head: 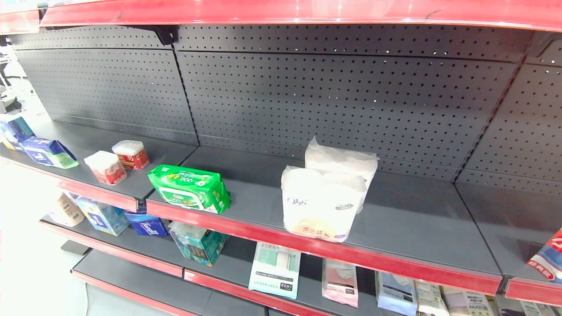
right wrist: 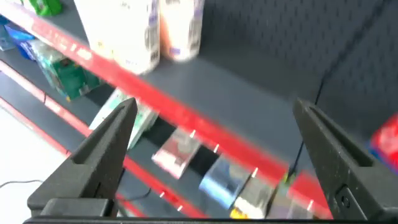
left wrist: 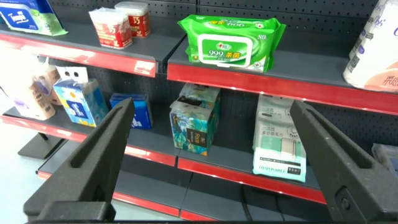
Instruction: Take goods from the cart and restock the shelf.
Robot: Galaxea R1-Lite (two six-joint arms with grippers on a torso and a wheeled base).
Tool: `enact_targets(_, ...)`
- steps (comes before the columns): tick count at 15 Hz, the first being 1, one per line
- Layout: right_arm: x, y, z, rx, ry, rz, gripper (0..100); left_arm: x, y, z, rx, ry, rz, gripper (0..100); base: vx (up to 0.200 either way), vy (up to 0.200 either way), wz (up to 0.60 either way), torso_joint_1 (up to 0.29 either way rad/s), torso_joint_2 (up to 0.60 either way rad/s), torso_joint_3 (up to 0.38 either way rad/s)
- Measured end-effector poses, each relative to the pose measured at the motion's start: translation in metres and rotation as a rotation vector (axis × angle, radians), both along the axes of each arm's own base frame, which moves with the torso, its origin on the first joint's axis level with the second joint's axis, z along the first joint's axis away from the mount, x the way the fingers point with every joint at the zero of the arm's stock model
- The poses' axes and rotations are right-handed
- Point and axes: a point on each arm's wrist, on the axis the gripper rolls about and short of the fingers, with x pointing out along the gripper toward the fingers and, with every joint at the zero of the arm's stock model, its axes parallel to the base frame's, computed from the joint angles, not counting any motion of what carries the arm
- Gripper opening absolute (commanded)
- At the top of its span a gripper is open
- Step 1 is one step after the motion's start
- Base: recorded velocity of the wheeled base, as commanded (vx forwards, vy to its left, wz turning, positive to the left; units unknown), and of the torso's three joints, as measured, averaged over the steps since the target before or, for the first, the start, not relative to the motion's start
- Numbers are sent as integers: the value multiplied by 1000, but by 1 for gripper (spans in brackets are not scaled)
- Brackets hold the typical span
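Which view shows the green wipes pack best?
The left wrist view: the green wipes pack sits front-on at the red shelf edge, its whole face visible. The head view shows it from above, turned at an angle. The right wrist view catches just a blurred green scrap.

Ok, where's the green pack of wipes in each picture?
Head view: green pack lies at the front of the shelf, left of the white roll pack.
Left wrist view: green pack on that shelf, above the teal box.
Right wrist view: a blurry green bit past the white roll pack, probably it.
Shared landmark: the white roll pack on the same shelf.
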Motion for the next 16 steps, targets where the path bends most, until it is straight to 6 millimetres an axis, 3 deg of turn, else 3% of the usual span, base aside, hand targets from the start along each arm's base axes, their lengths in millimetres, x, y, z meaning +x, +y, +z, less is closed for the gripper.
enact_targets(2, -15, -2, -15, 63, 22, -95, 100, 0, 0, 0, 1, 0, 0, 100, 0, 0, 0, 0, 0, 0)
enact_targets(6, -23, -6, -18, 196, -77, -294, 100, 0, 0, 0, 1, 0, 0, 100, 0, 0, 0, 0, 0, 0)
enact_targets(16, -24, -6, -22, 189, -86, -277, 100, 0, 0, 0, 9, 0, -3, 100, 0, 0, -60, 0, 0, 0)
